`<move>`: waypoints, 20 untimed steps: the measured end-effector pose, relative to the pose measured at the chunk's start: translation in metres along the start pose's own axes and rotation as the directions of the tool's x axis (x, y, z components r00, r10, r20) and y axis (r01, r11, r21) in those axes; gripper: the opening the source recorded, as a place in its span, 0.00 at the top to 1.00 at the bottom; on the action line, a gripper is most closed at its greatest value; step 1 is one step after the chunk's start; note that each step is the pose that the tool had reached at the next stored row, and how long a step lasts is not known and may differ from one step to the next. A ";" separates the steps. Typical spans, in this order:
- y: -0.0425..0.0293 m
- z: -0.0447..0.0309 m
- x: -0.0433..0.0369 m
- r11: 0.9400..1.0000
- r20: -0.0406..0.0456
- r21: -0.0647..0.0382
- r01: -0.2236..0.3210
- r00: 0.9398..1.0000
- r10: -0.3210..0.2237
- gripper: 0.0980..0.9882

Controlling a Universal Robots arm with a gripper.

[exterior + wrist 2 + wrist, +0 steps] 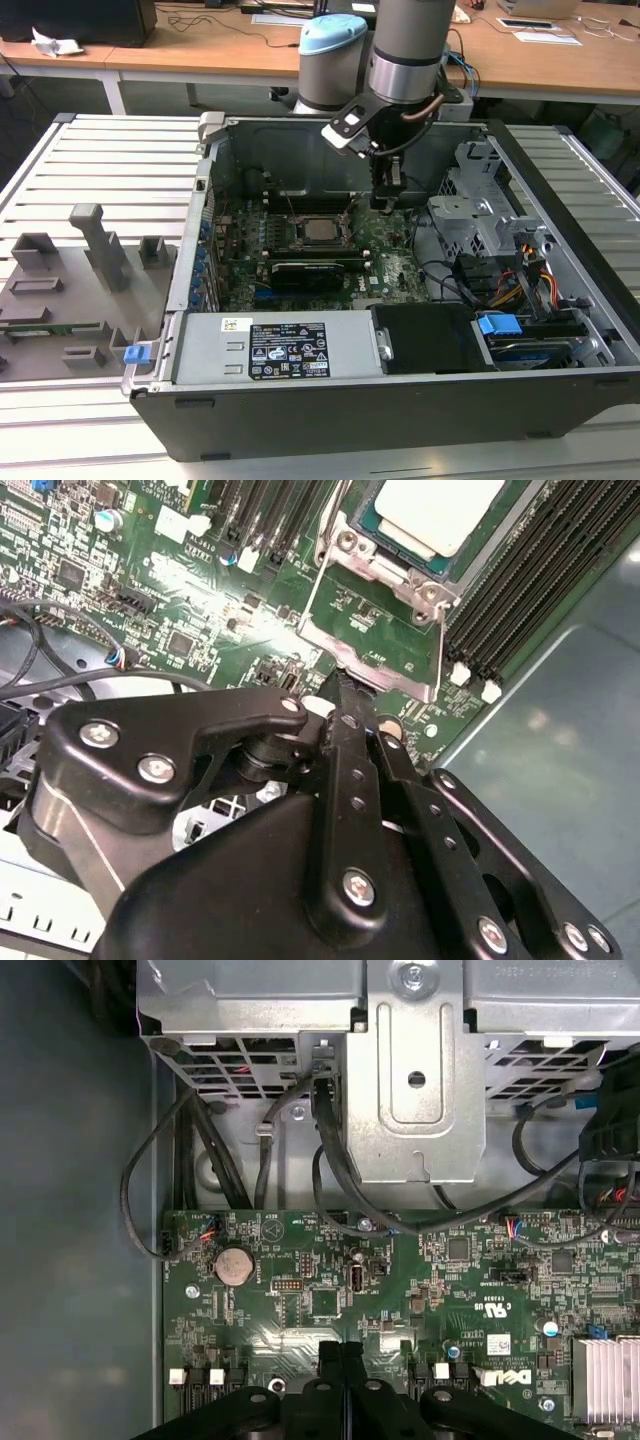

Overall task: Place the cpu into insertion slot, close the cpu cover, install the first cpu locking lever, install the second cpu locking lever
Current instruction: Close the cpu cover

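Nearest us, the gripper (342,685) had its fingers pressed together on nothing, low over the motherboard (200,590). Just beyond its tip the cpu cover (368,662) stood swung open, and farther on the cpu (440,510) sat in its socket.

Silver-grey cpu (435,510) flat in insertion slot (392,570)

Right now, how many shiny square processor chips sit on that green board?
1. The cpu sits mid-way along the green board, to the exterior view's left of the hand. Another could be hidden behind the arm.
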State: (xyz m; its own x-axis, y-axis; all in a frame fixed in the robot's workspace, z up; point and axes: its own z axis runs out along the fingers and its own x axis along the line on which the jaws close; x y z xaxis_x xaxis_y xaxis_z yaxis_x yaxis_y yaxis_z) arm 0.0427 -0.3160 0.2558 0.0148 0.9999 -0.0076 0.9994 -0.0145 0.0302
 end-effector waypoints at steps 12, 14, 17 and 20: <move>-0.0126 -0.0003 -0.0002 1.000 0.000 0.000 0.001 1.000 -0.001 0.99; -0.0161 -0.0002 -0.0002 1.000 0.000 0.000 0.001 1.000 -0.001 0.99; -0.0201 0.0001 -0.0002 1.000 0.000 0.000 0.001 1.000 -0.001 0.99; -0.0231 0.0012 -0.0003 1.000 0.000 0.000 0.001 1.000 -0.001 0.99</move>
State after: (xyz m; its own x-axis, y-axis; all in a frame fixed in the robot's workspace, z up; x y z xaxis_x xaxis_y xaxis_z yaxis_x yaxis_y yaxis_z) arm 0.0196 -0.3160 0.2539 0.0134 0.9999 -0.0075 0.9995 -0.0132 0.0302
